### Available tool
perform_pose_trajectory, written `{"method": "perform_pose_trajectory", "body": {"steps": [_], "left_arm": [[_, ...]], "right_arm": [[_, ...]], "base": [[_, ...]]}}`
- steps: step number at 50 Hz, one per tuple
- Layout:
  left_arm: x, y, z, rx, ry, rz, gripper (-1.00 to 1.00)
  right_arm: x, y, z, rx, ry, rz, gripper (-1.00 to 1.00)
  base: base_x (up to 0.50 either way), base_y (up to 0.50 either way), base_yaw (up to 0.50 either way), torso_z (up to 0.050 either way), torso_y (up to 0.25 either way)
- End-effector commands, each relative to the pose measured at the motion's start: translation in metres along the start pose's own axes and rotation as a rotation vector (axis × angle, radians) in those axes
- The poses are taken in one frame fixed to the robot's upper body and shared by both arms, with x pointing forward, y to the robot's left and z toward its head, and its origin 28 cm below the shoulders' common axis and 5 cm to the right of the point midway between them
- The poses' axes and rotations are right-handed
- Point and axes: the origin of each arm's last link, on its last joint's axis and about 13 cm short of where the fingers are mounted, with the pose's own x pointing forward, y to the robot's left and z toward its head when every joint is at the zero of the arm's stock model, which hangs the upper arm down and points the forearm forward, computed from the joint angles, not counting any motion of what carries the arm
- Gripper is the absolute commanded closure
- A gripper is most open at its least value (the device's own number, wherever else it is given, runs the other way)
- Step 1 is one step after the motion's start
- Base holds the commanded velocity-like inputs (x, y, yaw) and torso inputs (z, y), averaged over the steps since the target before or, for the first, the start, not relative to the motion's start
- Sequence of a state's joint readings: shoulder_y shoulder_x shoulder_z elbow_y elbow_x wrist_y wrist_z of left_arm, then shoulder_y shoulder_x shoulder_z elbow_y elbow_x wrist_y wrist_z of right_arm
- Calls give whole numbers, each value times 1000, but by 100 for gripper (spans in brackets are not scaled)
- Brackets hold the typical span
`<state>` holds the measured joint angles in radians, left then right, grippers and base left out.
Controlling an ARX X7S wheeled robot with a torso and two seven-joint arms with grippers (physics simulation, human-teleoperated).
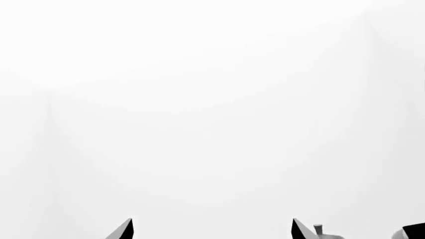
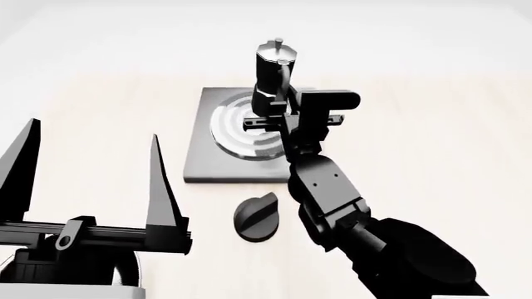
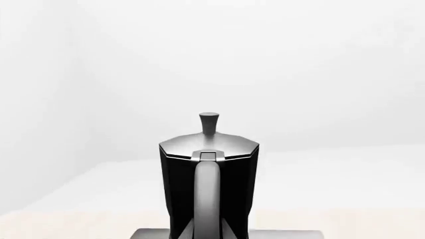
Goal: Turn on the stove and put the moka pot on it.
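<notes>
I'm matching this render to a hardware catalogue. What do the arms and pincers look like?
Both are matt black. The left pincer has two long, flat, tapering blades on a black crossbar. The right arm is built of rounded, blocky segments with screw holes. No cables or markings show.

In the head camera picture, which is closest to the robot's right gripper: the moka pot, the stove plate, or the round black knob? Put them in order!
From the right gripper:
1. Moka pot, right at the gripper.
2. Stove plate, just beneath it.
3. Round black knob, farthest, nearer the robot.
</notes>
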<state>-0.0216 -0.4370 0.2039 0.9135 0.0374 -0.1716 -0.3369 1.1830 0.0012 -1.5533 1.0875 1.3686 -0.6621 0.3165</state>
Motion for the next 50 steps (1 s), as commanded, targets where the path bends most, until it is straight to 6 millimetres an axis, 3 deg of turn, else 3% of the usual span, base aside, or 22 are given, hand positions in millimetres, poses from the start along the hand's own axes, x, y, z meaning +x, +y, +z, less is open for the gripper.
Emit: {"method": "perform_pose_trajectory", "body": {"steps": [1, 29, 50], "left_arm": [[0, 0, 0, -2, -1, 0, -100], [-1, -1, -1, -10, -5, 2, -100], [-2, -1, 0, -24, -15, 5, -100]], "right_arm": [[5, 4, 10, -18, -75, 36, 100], [6, 6, 12, -37, -77, 55, 100], [6, 4, 11, -43, -68, 42, 100]], "base": [[0, 0, 0, 0, -143], [-1, 0, 0, 0, -138], [1, 0, 0, 0, 0]]}}
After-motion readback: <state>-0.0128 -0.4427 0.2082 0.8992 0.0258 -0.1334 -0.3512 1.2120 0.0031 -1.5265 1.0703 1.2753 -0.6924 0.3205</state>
